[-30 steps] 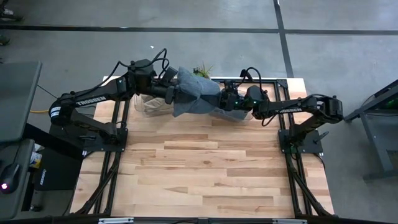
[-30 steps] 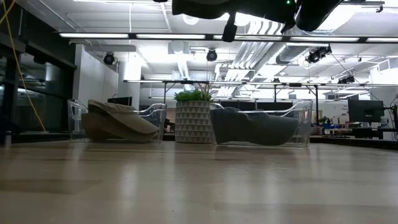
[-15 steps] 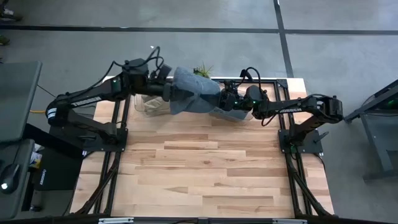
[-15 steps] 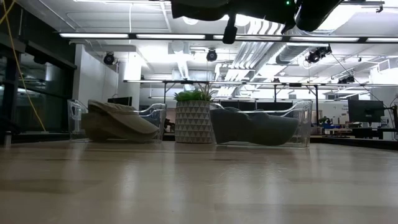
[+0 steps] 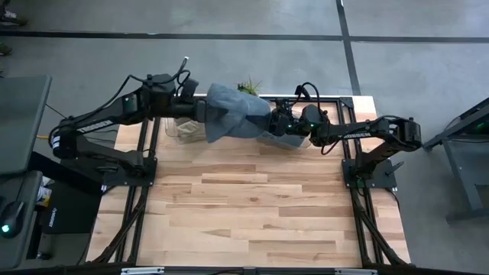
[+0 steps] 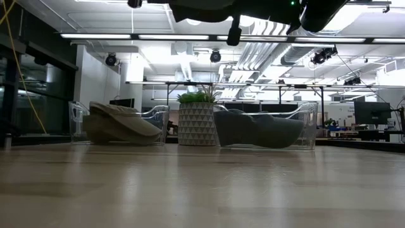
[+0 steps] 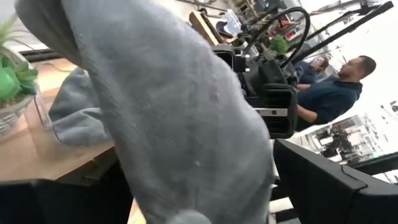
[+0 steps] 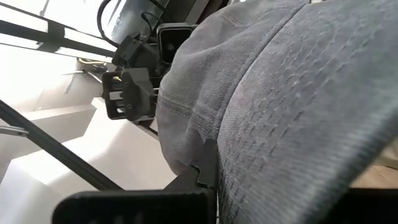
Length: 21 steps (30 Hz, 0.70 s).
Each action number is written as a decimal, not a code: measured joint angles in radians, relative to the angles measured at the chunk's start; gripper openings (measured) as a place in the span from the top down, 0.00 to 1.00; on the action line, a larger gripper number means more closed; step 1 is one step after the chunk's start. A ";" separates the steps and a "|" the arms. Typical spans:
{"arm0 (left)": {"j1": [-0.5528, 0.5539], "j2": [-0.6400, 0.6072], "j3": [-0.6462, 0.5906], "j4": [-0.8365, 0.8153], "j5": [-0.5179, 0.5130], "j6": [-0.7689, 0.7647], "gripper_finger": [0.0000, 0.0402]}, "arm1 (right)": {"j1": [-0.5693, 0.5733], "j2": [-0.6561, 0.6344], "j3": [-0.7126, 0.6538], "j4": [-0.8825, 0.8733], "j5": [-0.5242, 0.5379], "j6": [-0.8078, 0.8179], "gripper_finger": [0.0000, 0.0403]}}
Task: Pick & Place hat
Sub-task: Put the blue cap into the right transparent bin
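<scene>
High view: a grey hat [image 5: 233, 118] hangs in the air beside the potted plant [image 5: 246, 85], stretched between both arms. The right gripper [image 5: 273, 124] has its jaws clamped on the hat; the left gripper [image 5: 200, 111] sits at the hat's other end, jaws spread wide.

Low view: on the tabletop [image 6: 202, 190], the plant [image 6: 197, 118] stands between two clear bins [image 6: 266, 126].

Left wrist view: the hat [image 7: 174, 118] fills the middle of the view.
</scene>
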State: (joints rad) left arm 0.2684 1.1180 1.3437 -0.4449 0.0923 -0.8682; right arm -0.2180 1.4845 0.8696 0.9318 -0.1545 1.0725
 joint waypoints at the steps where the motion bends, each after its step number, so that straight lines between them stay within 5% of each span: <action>1: 0.000 -0.005 0.000 -0.002 -0.007 0.000 0.20 | 0.000 0.000 0.000 0.000 0.005 0.000 0.99; 21: 0.000 -0.160 0.000 -0.038 -0.206 0.042 0.20 | -0.086 -0.044 0.000 -0.043 0.027 -0.015 0.99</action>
State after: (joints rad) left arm 0.2684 0.9580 1.3441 -0.4833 -0.1132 -0.8264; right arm -0.3037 1.4400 0.8692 0.8892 -0.1271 1.0573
